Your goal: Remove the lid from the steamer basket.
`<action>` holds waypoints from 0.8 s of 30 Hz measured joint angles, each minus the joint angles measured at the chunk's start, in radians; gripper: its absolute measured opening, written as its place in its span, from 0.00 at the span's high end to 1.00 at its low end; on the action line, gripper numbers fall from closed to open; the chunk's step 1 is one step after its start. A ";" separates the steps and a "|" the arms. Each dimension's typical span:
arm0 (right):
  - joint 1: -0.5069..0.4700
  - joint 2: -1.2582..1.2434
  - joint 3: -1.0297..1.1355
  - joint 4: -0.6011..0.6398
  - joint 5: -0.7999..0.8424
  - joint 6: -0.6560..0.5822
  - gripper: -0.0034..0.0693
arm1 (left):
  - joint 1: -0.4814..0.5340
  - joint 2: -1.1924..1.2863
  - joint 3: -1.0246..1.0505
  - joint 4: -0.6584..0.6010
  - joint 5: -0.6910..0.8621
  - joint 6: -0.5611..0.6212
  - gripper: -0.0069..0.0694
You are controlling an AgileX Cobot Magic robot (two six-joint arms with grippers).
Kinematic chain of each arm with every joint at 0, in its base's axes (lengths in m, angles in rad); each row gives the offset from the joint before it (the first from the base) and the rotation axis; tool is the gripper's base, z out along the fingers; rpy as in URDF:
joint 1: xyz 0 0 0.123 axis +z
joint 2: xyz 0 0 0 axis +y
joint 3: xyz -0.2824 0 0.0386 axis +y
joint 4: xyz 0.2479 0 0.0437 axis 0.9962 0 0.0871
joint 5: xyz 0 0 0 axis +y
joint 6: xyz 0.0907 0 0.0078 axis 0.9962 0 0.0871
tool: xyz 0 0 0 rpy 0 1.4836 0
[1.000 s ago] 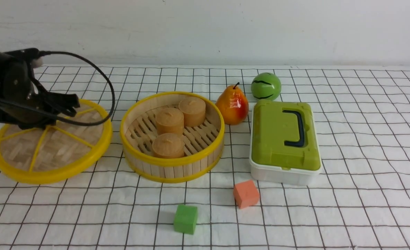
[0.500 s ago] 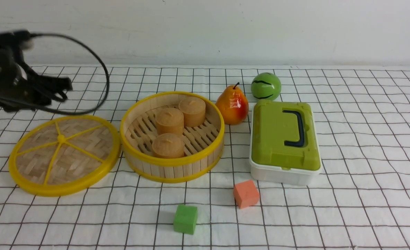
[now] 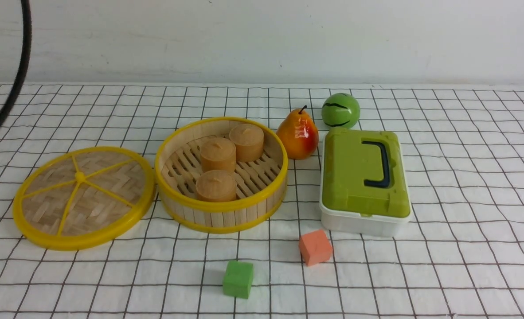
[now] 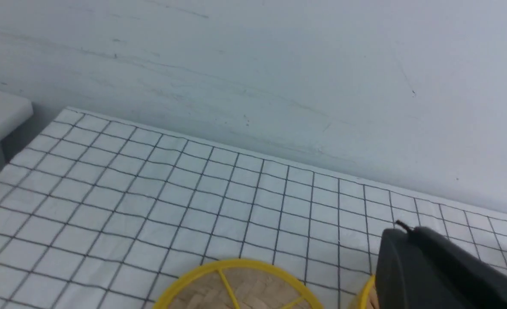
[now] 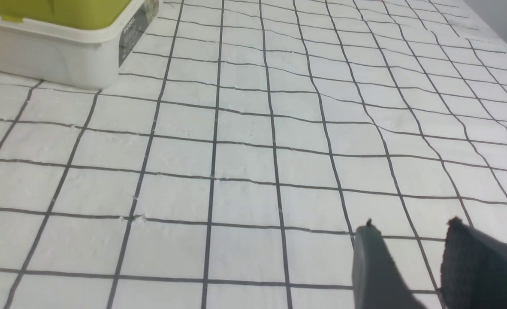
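The lid (image 3: 84, 197), a woven bamboo disc with a yellow rim and spokes, lies flat on the cloth, touching the left side of the steamer basket (image 3: 220, 173). The basket stands open with three brown cylinders inside. My left gripper (image 4: 403, 229) shows only in the left wrist view, its jaws shut and empty, raised above the table. Below it are the lid's far edge (image 4: 236, 287) and a bit of the basket's rim (image 4: 367, 294). My right gripper (image 5: 411, 227) is open and empty over bare cloth. Neither gripper is in the front view.
A pear (image 3: 297, 133) and a green ball (image 3: 340, 110) stand behind the white box with a green lid (image 3: 364, 177), right of the basket. An orange cube (image 3: 315, 247) and a green cube (image 3: 238, 278) lie in front. A black cable (image 3: 9, 88) hangs at far left.
My left gripper let go of the lid, rose and went out of the front view to the left. The lid dropped flat and now rests against the basket.
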 joint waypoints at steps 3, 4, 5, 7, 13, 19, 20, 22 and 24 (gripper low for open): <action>0.000 0.000 0.000 0.000 0.000 0.000 0.62 | 0.000 -0.102 0.122 -0.075 -0.066 0.002 0.93; 0.000 0.000 0.000 0.000 0.000 0.000 0.62 | 0.000 -0.180 0.173 -0.109 -0.096 0.015 0.93; 0.000 0.000 0.000 0.000 0.000 0.000 0.62 | 0.000 -0.230 0.206 -0.129 -0.108 0.031 0.93; 0.000 0.000 0.000 0.000 0.000 0.000 0.62 | 0.000 -0.288 0.230 -0.148 -0.110 0.050 0.93; 0.000 0.000 0.000 0.000 0.000 0.000 0.62 | 0.000 -0.531 0.273 -0.179 0.079 0.133 0.93; 0.000 0.000 0.000 0.000 0.000 0.000 0.62 | 0.000 -0.636 0.273 -0.204 0.288 0.139 0.93; 0.000 0.000 0.000 0.000 0.000 0.000 0.62 | 0.000 -0.647 0.272 -0.215 0.336 0.139 0.93; 0.000 0.000 0.000 0.000 0.000 0.000 0.62 | 0.000 -0.650 0.270 -0.223 0.382 0.139 0.93; 0.000 0.000 0.000 0.000 0.000 0.000 0.62 | -0.005 -0.650 0.270 -0.228 0.407 0.139 0.93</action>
